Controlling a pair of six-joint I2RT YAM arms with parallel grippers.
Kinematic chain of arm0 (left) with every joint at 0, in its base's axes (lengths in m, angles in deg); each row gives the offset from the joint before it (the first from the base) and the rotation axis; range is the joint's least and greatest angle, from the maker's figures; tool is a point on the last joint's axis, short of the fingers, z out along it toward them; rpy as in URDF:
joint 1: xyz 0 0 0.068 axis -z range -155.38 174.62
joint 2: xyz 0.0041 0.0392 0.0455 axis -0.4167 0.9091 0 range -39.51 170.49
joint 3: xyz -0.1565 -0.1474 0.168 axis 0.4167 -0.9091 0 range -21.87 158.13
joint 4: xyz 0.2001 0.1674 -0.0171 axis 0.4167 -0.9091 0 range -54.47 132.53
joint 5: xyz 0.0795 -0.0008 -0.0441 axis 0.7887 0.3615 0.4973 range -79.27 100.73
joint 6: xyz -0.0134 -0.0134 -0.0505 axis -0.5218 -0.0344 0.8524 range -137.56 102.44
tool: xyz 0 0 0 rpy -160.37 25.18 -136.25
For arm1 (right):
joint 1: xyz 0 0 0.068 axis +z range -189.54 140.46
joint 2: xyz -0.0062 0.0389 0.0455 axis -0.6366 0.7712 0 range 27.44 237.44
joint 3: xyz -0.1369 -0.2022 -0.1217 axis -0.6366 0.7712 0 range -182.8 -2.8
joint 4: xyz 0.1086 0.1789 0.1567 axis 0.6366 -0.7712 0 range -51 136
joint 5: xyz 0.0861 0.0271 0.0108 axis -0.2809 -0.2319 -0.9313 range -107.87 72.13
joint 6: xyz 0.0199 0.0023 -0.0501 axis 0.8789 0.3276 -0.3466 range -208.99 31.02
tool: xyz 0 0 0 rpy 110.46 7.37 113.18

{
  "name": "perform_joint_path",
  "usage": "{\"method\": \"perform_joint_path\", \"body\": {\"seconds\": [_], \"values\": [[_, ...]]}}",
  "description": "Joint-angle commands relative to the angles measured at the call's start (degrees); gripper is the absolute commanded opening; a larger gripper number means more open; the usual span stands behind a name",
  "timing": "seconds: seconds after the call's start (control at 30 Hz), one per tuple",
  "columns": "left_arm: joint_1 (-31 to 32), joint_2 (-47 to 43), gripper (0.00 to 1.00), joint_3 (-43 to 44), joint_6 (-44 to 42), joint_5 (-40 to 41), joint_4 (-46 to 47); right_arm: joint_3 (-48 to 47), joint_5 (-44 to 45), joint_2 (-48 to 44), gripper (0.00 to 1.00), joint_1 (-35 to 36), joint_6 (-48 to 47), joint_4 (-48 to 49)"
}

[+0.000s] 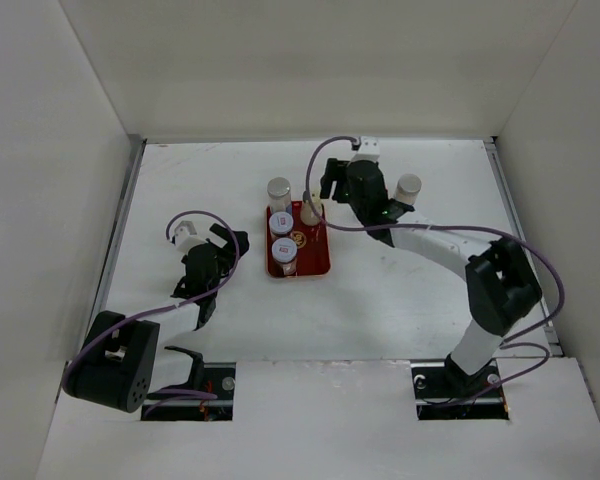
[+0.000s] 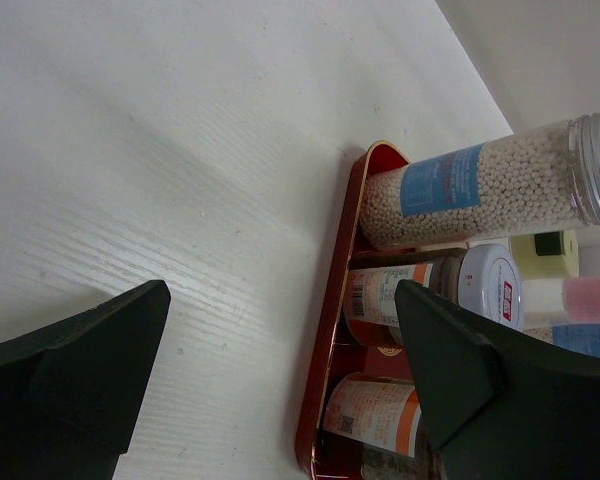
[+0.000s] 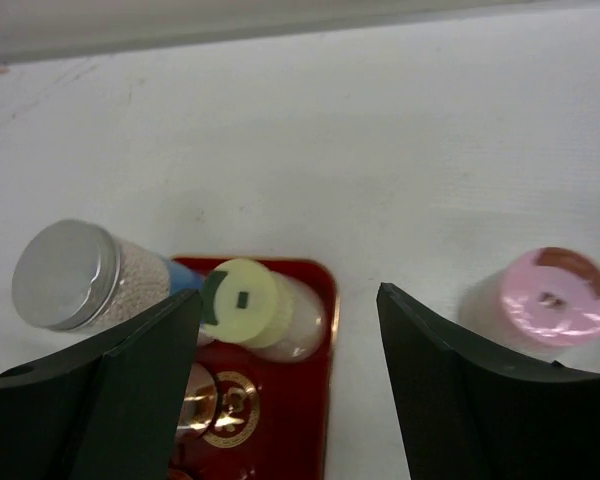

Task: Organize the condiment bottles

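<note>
Several condiment bottles stand in the red tray [image 1: 320, 262]: a silver-capped one [image 1: 279, 190] at the back, two white-capped ones [image 1: 281, 223] [image 1: 284, 250] and a yellow-capped one [image 1: 310, 210]. A pink-capped bottle [image 1: 408, 187] stands on the table to the right. My right gripper [image 1: 358, 200] hovers open above the tray's back right corner. In its wrist view, the yellow cap [image 3: 242, 300] lies by the left finger and the pink cap [image 3: 555, 295] lies outside the right finger. My left gripper [image 1: 230, 245] is open and empty, left of the tray [image 2: 325, 340].
White walls close in the table on the left, back and right. In the left wrist view the silver-capped bottle [image 2: 480, 185] and a white-capped one [image 2: 485, 285] stand just inside the tray's near rim.
</note>
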Motion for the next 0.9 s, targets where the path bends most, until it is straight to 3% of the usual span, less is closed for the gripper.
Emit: {"method": "perform_joint_path", "body": {"seconds": [0.0, 0.37, 0.5, 0.67, 0.87], "values": [[0.2, -0.4, 1.0, 0.7, 0.2, -0.2, 2.7, 3.1, 2.5, -3.2, 0.79, -4.6, 1.1, 2.8], [0.4, 0.5, 1.0, 1.0, 0.0, 0.5, 2.8, 1.9, 6.1, 4.9, 0.82, -10.8, 1.3, 1.2], [0.4, -0.1, 1.0, 0.9, 0.0, 0.0, 2.8, 0.7, 5.4, 7.4, 0.76, -10.6, 1.4, 1.2], [0.4, 0.3, 1.0, 1.0, 0.0, -0.3, 2.8, 1.1, 6.2, 5.8, 0.5, -10.4, 1.0, 0.6], [0.4, 0.4, 1.0, 1.0, 0.2, -0.4, 2.8, 8.4, 7.6, -3.7, 0.47, -5.1, 0.0, 2.0]]}}
